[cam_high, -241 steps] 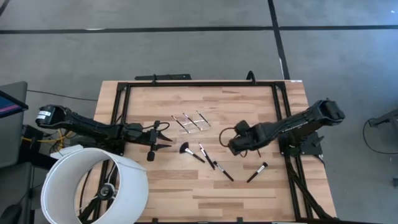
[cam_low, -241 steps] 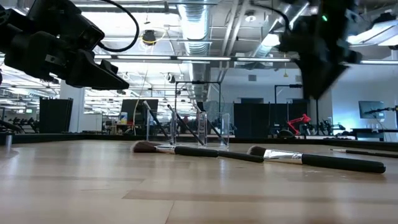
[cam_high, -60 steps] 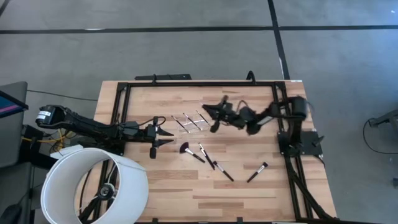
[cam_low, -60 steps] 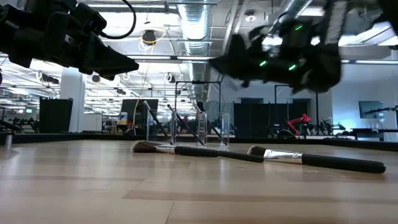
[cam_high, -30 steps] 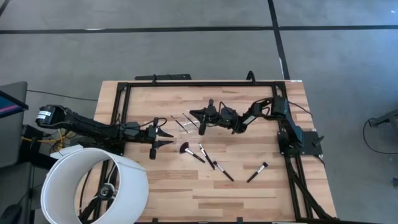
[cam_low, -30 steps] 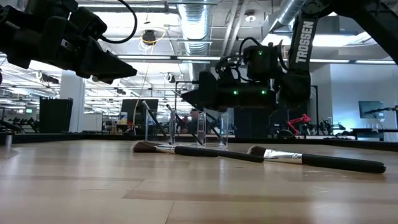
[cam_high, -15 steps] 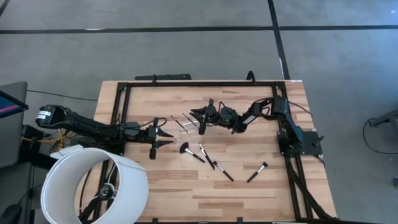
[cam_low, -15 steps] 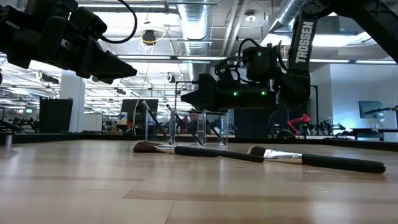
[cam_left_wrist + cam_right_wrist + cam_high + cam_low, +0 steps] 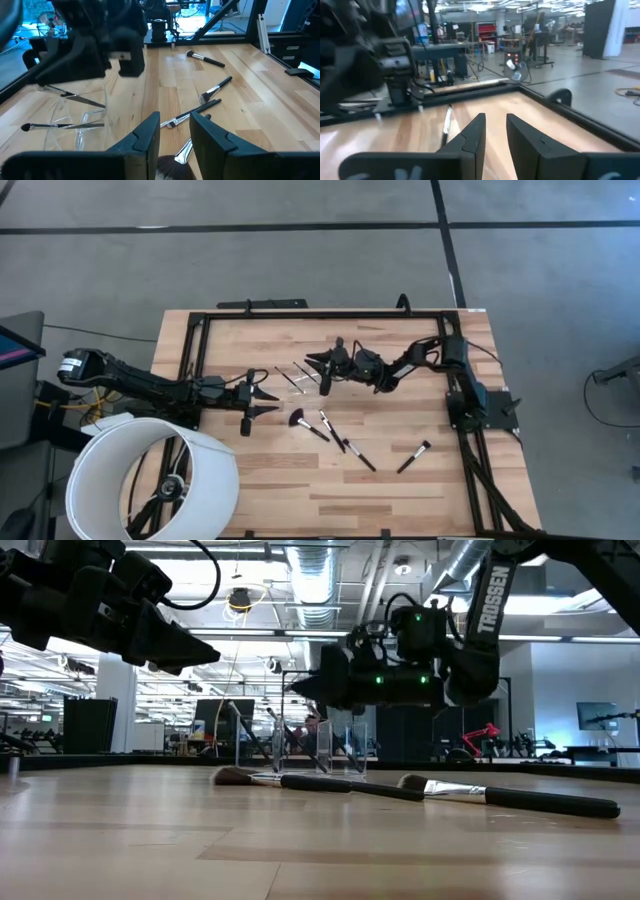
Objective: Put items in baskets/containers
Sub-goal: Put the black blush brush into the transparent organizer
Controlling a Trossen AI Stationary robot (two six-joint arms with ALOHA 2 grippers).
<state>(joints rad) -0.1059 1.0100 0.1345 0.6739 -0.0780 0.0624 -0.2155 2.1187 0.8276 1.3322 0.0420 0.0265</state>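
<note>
A small clear tray (image 9: pixel 297 377) stands on the wooden table at the far middle, with thin black-handled brushes leaning in it (image 9: pixel 284 736); it also shows in the left wrist view (image 9: pixel 75 122). My right gripper (image 9: pixel 312 365) hovers level over the tray's right side, pointing left, open and empty (image 9: pixel 496 132). On the table near the tray lie a fluffy-headed brush (image 9: pixel 300 420), two thin brushes (image 9: pixel 328 425) (image 9: pixel 355 453) and another to the right (image 9: pixel 412 457). My left gripper (image 9: pixel 272 399) is open and empty, left of the fluffy brush.
A big white cylinder (image 9: pixel 150 480) stands off the table's near left corner over the left arm's base. Black frame rails (image 9: pixel 320 314) run along the table's far, left and right edges. Bare wood lies toward the near edge (image 9: pixel 330 500).
My right gripper has risen a little and moved left from the table's right side to come over the clear tray. The brushes on the table have not moved.
</note>
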